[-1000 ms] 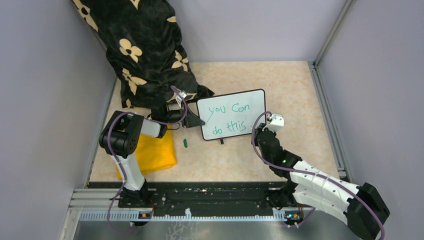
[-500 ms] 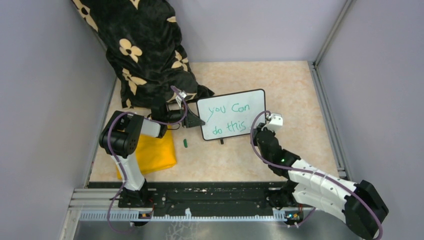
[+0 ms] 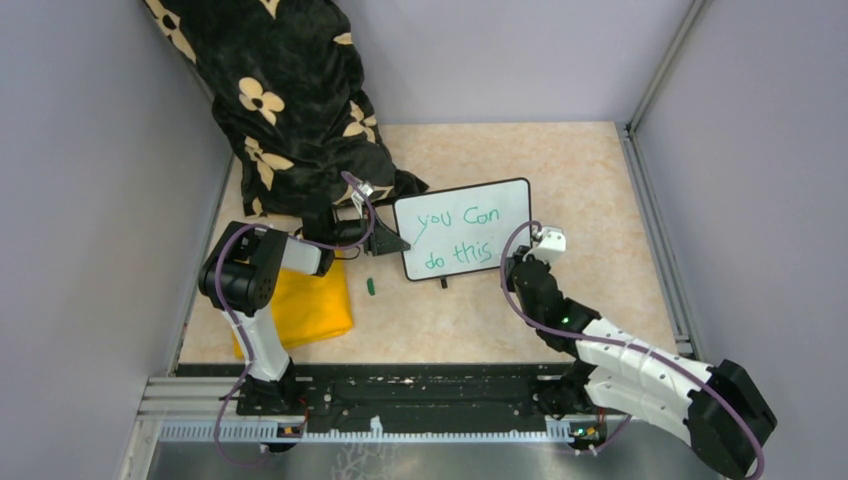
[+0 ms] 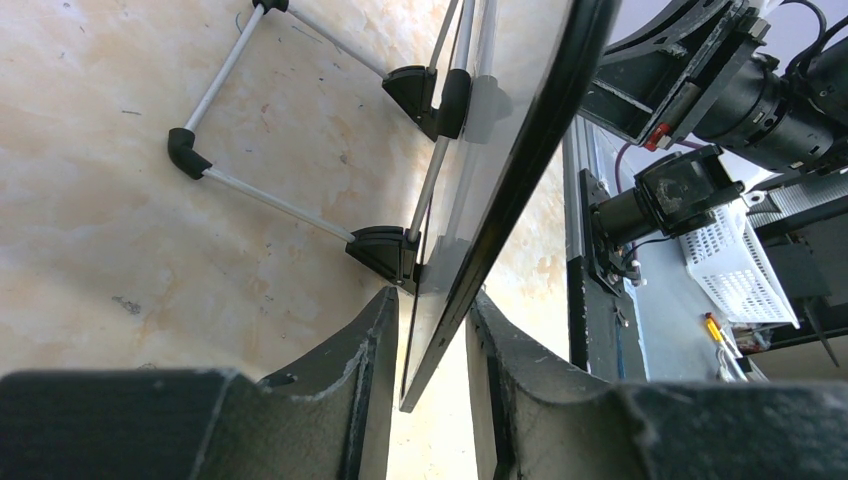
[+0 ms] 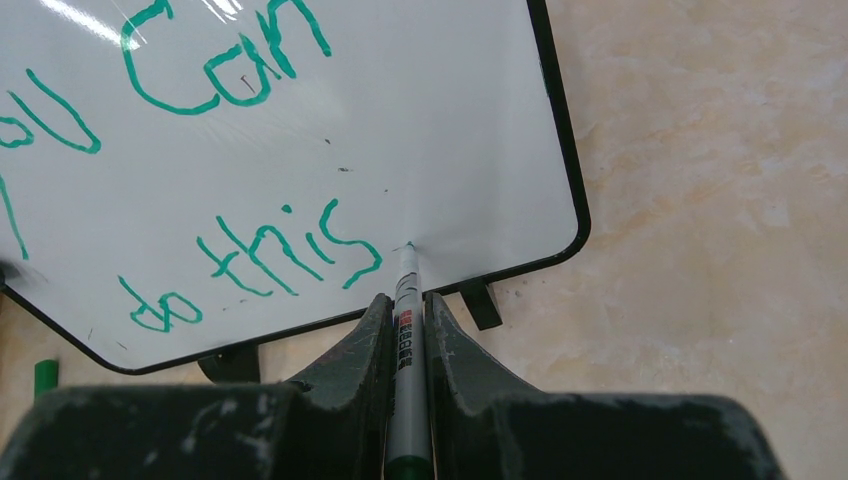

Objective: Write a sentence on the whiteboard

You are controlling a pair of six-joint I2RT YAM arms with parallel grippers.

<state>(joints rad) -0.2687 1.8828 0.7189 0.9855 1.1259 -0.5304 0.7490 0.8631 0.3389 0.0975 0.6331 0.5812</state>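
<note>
The whiteboard [image 3: 470, 205] stands tilted on its feet mid-table, bearing the green sentence [image 3: 455, 236] "you Can do this" in two lines. My left gripper [image 3: 395, 243] is shut on the board's left edge; in the left wrist view the black frame [image 4: 510, 150] runs down between the gripper [image 4: 432, 300] fingers. My right gripper [image 3: 513, 260], at the board's lower right corner, is shut on a grey marker [image 5: 405, 310]. The marker tip rests on the whiteboard [image 5: 450, 130] just right of the word "this" [image 5: 290, 250].
A folded yellow cloth [image 3: 305, 305] lies by the left arm, with a small green cap [image 3: 370, 286] on the table beside it. Black flower-print fabric [image 3: 290, 100] hangs at the back left. Grey walls close in three sides.
The right arm has shifted very slightly; its marker stays at the end of "this". The board and left gripper have not moved.
</note>
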